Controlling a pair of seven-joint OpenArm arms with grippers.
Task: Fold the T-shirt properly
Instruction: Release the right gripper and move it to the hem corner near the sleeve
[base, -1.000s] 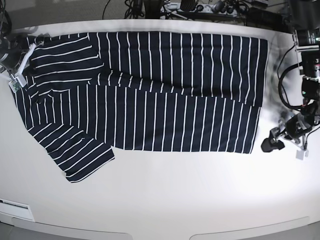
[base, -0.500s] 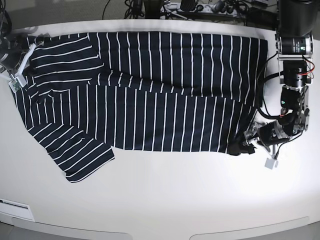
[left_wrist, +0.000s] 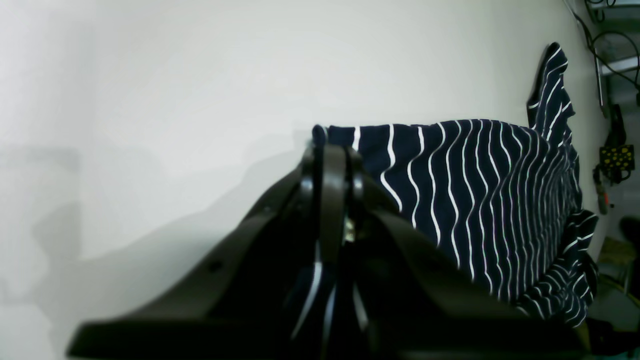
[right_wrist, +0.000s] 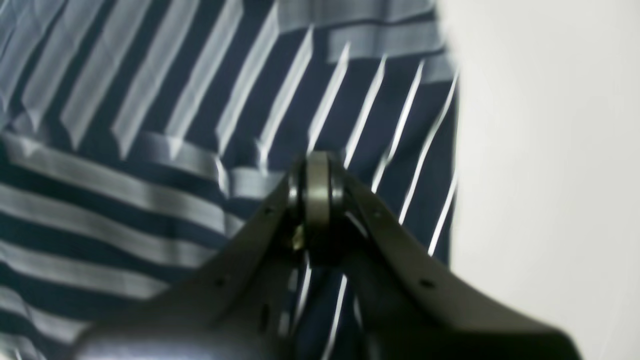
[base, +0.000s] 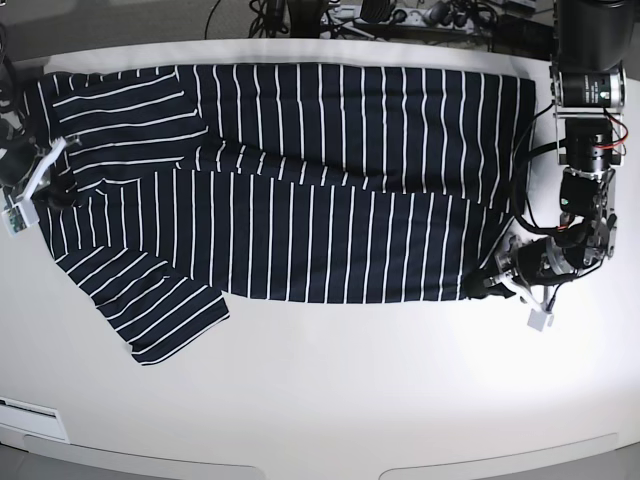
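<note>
Navy striped cloth pinched at one end, not yet ready for the next fold.

The shirt (base: 300, 190) lies spread flat across the white table (base: 330, 400), its hem toward the left arm and its sleeves toward the right arm. The left gripper (base: 484, 287) has its jaws closed on the hem's near corner; its wrist view shows striped fabric clamped between them. The right gripper (base: 55, 187) is closed but empty above the cloth near the shoulder edge, with stripes running beneath its jaws in its own view (right_wrist: 316, 200). By my reading, only the left grasp is made and the right one comes before the lift: it calls for raising both held points together, level, and carrying the near edge over the far one without dragging folds out of line.
</note>
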